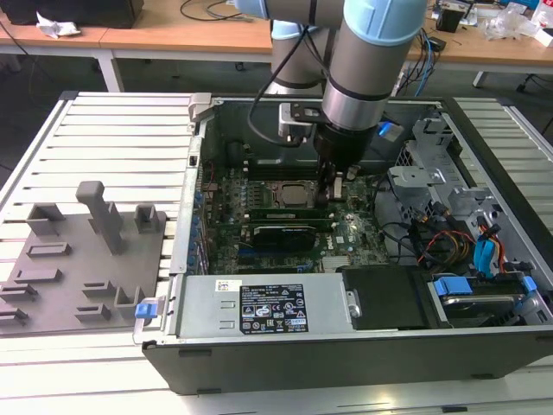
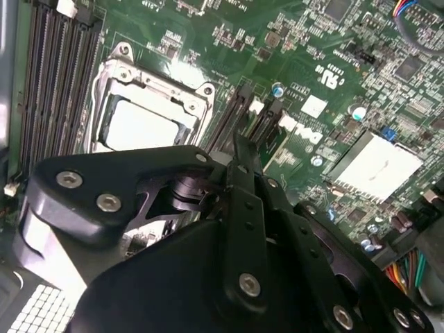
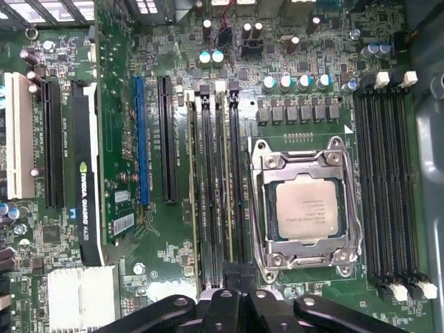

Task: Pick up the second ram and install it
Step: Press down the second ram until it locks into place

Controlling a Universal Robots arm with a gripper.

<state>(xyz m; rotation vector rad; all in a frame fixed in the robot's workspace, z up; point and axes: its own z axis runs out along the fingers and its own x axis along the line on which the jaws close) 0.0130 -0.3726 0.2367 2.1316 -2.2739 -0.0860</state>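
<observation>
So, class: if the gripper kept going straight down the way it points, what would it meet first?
Most likely the memory slots beside the CPU socket. The gripper points down over that bank; how much gap remains is unclear.

Open computer case [image 1: 346,346] lies on a slatted white table [image 1: 112,138], motherboard [image 1: 285,216] exposed, CPU socket [image 1: 285,194] near centre. Arm reaches down from the top of the exterior view, its gripper [image 1: 333,192] low over the board just to the exterior view's right of the socket; fingers closed. Grey plastic tray [image 1: 78,259] with rectangular pockets sits on the table to the exterior view's left of the case; wooden desks [image 1: 173,35] behind.
</observation>
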